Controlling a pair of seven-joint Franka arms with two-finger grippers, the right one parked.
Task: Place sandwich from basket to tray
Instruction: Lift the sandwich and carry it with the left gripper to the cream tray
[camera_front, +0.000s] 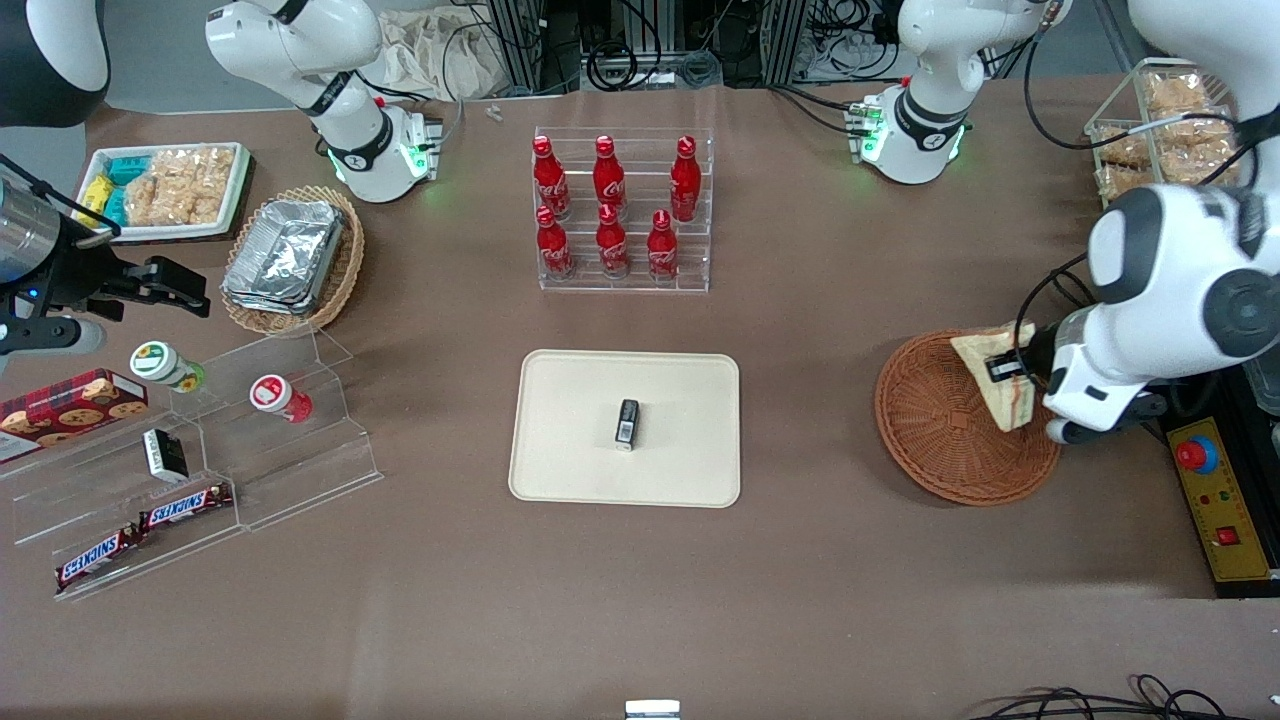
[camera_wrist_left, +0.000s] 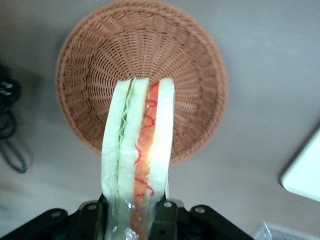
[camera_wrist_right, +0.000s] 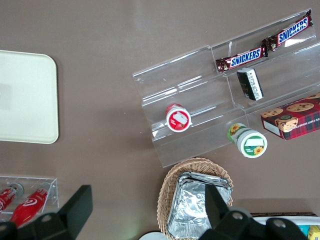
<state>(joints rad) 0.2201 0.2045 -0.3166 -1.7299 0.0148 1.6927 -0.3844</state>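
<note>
The sandwich (camera_front: 1000, 385) is a pale bread wedge with red and green filling. My left gripper (camera_front: 1020, 378) is shut on it and holds it above the reddish-brown wicker basket (camera_front: 935, 420), over the basket's edge toward the working arm's end. In the left wrist view the sandwich (camera_wrist_left: 140, 160) stands edge-on between the black fingers (camera_wrist_left: 167, 220), lifted clear of the basket (camera_wrist_left: 145, 55) below. The cream-beige tray (camera_front: 570, 440) lies mid-table, toward the parked arm's end from the basket; its corner shows in the left wrist view (camera_wrist_left: 305, 172).
A small black box (camera_front: 627, 421) lies on the tray. A clear rack of red cola bottles (camera_front: 622, 210) stands farther from the front camera than the tray. A yellow control box with a red button (camera_front: 1215, 495) sits beside the basket. Snack racks (camera_front: 180, 470) lie toward the parked arm's end.
</note>
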